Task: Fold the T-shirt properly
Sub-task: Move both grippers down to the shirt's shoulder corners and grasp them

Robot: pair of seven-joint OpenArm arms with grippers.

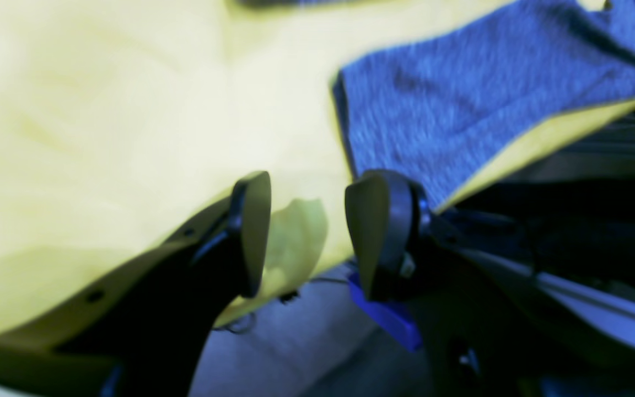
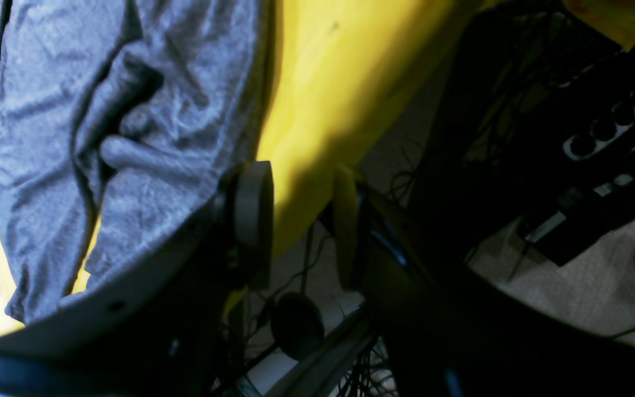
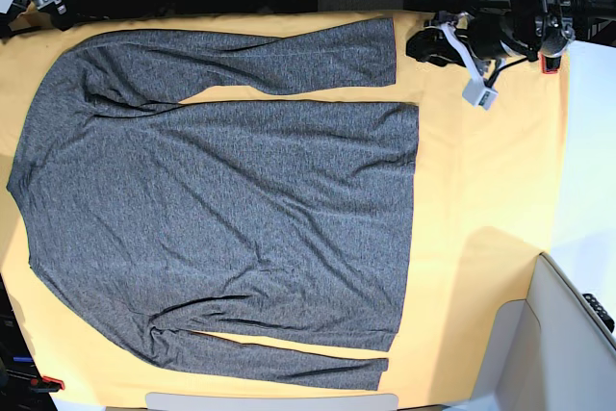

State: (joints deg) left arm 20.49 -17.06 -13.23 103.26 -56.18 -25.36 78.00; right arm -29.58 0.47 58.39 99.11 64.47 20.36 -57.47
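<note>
Heathered grey T-shirt point(image 3: 221, 209) flat, sleeves alongside the body

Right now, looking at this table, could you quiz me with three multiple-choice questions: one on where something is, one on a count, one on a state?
1. Where does the T-shirt lie?
A) spread flat on the yellow-orange cloth
B) hanging from a gripper
C) bunched on the floor

2. How many long sleeves show in the base view?
A) none
B) one
C) two

3. How does the left gripper stand?
A) shut on the shirt
B) open, holding nothing
C) shut on the cloth

Answers: 1 A, yellow shows around its flat outline. 2 C, one sleeve lies along each long side of the body. 3 B, its fingers stand apart with nothing between them.
</note>
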